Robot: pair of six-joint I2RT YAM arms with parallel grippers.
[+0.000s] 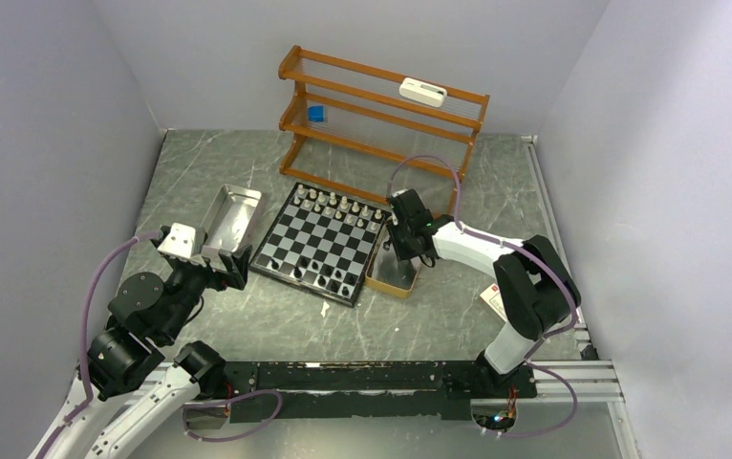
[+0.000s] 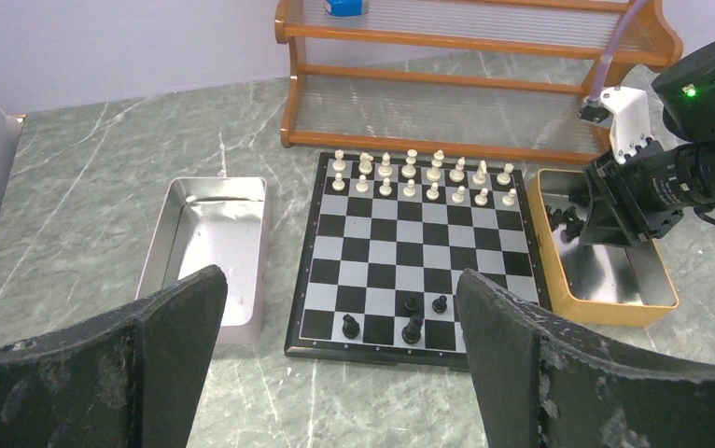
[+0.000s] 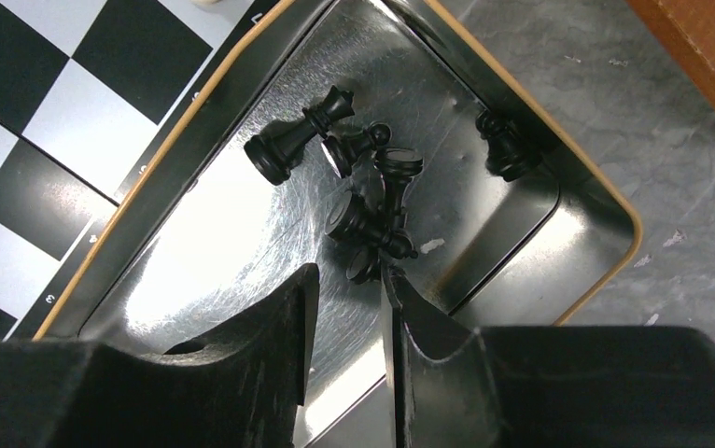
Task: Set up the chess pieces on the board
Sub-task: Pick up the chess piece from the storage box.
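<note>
Hovering over black chess pieces (image 3: 372, 201) in the gold-rimmed metal tin (image 3: 214, 243) at the right edge of the checkered chessboard (image 1: 314, 239), the right gripper (image 3: 349, 280) is barely parted (can't tell if gripping); the left gripper (image 2: 340, 280) is wide open.

Centre of table (image 1: 200, 167): board (image 1: 319, 244). Just left of it, tray (image 1: 231, 222). Along its right edge, tin (image 1: 391, 273), touching or just beside; cannot tell which. Behind board, rack (image 1: 381, 115), near the back wall. On board: far pieces (image 2: 419, 179) fill the two far rows; several near pieces (image 2: 412, 317) stand on the two near rows, spread from left to right. In tin: loose pieces (image 3: 363, 201) heaped at the far end, one (image 3: 503, 145) apart in a corner. Over tin: right gripper (image 3: 352, 275).
</note>
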